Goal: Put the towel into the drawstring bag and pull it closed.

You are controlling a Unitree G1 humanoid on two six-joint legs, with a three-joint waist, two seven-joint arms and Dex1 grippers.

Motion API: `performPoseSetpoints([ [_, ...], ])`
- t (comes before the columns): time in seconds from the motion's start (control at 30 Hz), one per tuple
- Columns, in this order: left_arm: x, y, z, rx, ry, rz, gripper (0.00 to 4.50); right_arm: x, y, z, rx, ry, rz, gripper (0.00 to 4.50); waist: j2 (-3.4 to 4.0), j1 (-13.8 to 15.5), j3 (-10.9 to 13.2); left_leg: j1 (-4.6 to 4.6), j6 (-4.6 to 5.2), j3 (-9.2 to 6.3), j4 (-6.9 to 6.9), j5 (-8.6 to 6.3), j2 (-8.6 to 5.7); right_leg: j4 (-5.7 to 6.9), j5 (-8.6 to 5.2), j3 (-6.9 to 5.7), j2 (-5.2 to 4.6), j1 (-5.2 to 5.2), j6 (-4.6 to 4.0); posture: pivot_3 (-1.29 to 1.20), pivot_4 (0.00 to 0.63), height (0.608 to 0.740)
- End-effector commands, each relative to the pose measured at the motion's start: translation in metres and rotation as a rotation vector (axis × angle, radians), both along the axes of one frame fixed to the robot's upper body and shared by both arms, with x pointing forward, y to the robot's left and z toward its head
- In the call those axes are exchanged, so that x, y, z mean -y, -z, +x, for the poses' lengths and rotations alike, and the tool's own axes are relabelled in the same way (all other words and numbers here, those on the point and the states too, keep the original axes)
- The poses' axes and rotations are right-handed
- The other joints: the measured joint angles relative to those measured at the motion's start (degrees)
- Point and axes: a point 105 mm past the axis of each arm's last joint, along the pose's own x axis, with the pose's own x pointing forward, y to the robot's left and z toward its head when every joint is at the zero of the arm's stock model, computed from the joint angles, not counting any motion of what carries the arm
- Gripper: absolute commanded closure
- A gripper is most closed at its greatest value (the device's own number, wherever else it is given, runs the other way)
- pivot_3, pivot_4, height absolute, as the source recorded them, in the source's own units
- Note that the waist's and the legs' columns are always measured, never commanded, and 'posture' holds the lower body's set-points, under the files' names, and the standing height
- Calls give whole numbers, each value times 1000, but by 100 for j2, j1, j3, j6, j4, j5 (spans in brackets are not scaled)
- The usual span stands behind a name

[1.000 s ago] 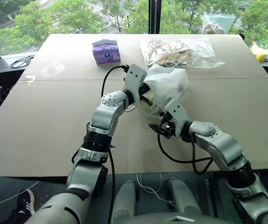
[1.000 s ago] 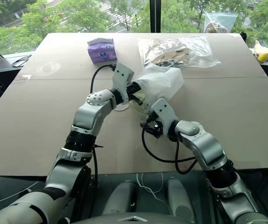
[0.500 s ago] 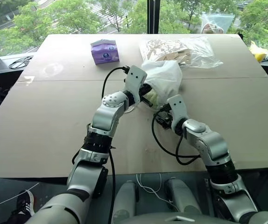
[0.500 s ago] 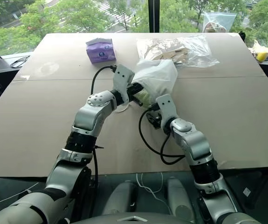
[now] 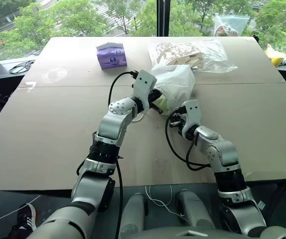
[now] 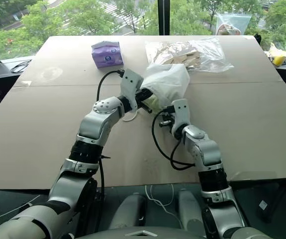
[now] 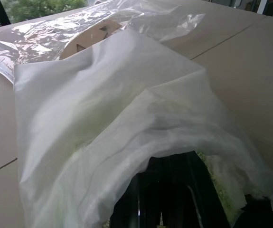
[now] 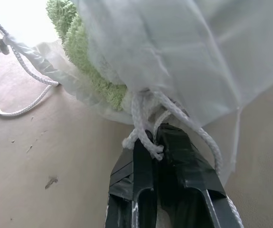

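Towel (image 8: 91, 61) mostly inside bag (image 8: 174, 52)

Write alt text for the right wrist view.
The right gripper is shut on the white cord at the mouth of the drawstring bag. The green towel bulges from the bag's mouth above the brown table.

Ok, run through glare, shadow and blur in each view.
Left eye view: bright window behind, glare patch on the table. Left wrist view: no dark shadow, just the black left gripper at the drawstring bag. Right wrist view: blown-out white top corner, the right gripper close and soft.
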Motion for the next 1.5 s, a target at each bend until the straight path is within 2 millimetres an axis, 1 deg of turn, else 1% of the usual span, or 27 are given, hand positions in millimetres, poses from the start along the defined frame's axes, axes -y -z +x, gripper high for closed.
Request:
performPoseSetpoints([
  [0.03, 1, -14, -3, 55, 6, -12, 4500, -5, 8, -13, 6, -97, 3, 4380, 0, 2, 0, 0, 0, 0, 0, 0, 0, 0, -1, 0, 0, 0, 1, 0, 150, 740],
  [0.17, 1, -12, -3, 51, 6, -10, 4500, -5, 7, -22, 35, -170, 36, 4380, 0, -1, 0, -1, 0, 0, 0, 0, 0, -1, -2, 0, 0, 0, 4, 0, 150, 740],
  [0.27, 1, -11, -3, 50, 7, -10, 4500, -4, 8, -23, 7, -174, 107, 4380, 0, -7, 0, 0, 0, 0, 0, 0, 0, -1, -3, 0, 1, 0, 4, 0, 150, 740],
  [0.37, 1, -11, -3, 51, 6, -10, 4500, -5, 10, -26, -14, -197, 128, 4380, 0, -4, 0, 1, 0, -1, 0, 0, 0, 1, -3, 0, 1, 0, 4, 0, 150, 740],
  [0.4, 1, -12, -3, 51, 5, -10, 4500, -4, 12, -25, -19, -185, 120, 3764, 0, -4, 0, 1, 0, -1, 0, 0, 0, 0, -3, 0, 1, 0, 4, 0, 150, 740],
  [0.5, 0, -11, -3, 51, 3, -8, 4500, -6, 14, -25, -33, -184, 130, 2678, 0, -8, 0, 1, 0, -1, 0, 0, 0, 0, -3, 0, 1, 0, 4, 0, 150, 740],
  [0.53, 0, -11, -3, 51, 2, -7, 4500, -7, 14, -26, -36, -189, 137, 2175, 0, -8, 0, 2, 0, -1, 0, 0, 0, 1, -3, 0, 1, 0, 4, 0, 150, 740],
  [0.57, 0, -11, -3, 50, 2, -7, 4500, -8, 14, -27, -43, -193, 149, 1780, 0, -8, 0, 3, 0, 0, 0, 0, 0, 2, -3, 0, 1, 0, 5, 0, 150, 740],
  [0.67, 0, -10, -3, 49, 2, -5, 4500, -9, 15, -29, -83, -190, 193, 1780, -1, -5, 0, 9, 0, 0, 2, 0, 0, 2, -3, 0, 1, 6, 6, 0, 150, 740],
  [0.8, 1, -10, -3, 50, 2, -5, 4500, -8, 9, -25, -122, -151, 301, 1780, -1, -7, 0, 10, 0, -1, 0, 0, 1, 2, -4, 0, 1, 8, 5, 0, 150, 740],
  [0.9, 1, -9, -3, 50, 0, -5, 4500, -3, 15, -20, -158, -104, 301, 1780, -1, -7, 0, 9, 0, -1, 0, 0, 1, 1, -3, 0, 2, 7, 5, 0, 150, 740],
  [0.93, 1, -9, -3, 50, 0, -5, 4500, -2, 17, -19, -162, -96, 298, 2303, -1, -7, 0, 10, 0, 0, 0, 0, 1, 1, -3, 0, 2, 7, 5, 0, 150, 740],
  [0.97, 1, -9, -3, 51, 0, -5, 4500, -1, 17, -19, -164, -91, 297, 2532, -1, -5, 0, 11, 0, 0, 0, 0, 1, 2, -3, 0, 1, 8, 6, 0, 150, 740],
  [1.07, 1, -9, -3, 51, -1, -5, 4500, 0, 16, -19, -144, -94, 293, 4049, -5, -8, -4, 18, 0, 0, 0, 0, 1, 2, -4, 0, 2, 13, 6, 0, 150, 740],
  [1.1, 1, -9, -3, 51, -2, -5, 4500, -1, 12, -20, -115, -107, 289, 4329, -6, -7, -4, 23, 0, 0, 0, 0, 1, 1, -4, 0, 2, 19, 6, 0, 150, 740],
  [1.2, 0, -7, -4, 49, -2, -1, 4500, -11, -9, -36, 2, -261, 314, 4329, -6, 5, -4, 60, 0, 4, -1, 0, 1, -11, -9, 1, 0, 63, -1, 0, 150, 740],
  [1.3, 0, -6, -4, 48, -1, 2, 4500, -16, -33, -54, 106, -399, 373, 4329, -6, 6, -2, 61, 0, 3, -6, -1, 1, -17, -16, 1, 0, 66, -12, 0, 150, 740],
  [1.37, 1, -6, -4, 47, 0, 4, 4500, -17, -43, -66, 143, -482, 400, 4329, -6, -9, -1, 58, 0, 2, -13, -1, 1, -20, -6, 1, 0, 63, 5, 0, 150, 740],
  [1.43, 1, -5, -5, 47, 2, 7, 4500, -17, -53, -82, 165, -587, 444, 4329, -6, -15, 0, 60, 0, 2, -21, -1, 1, -22, -6, 1, 1, 61, 6, 0, 150, 740],
  [1.5, 2, -5, -5, 48, 4, 9, 4500, -16, -59, -93, 166, -661, 479, 4329, -6, -9, 0, 60, 0, 0, -23, -1, 1, -23, -7, 0, 1, 61, 5, 0, 150, 740],
])
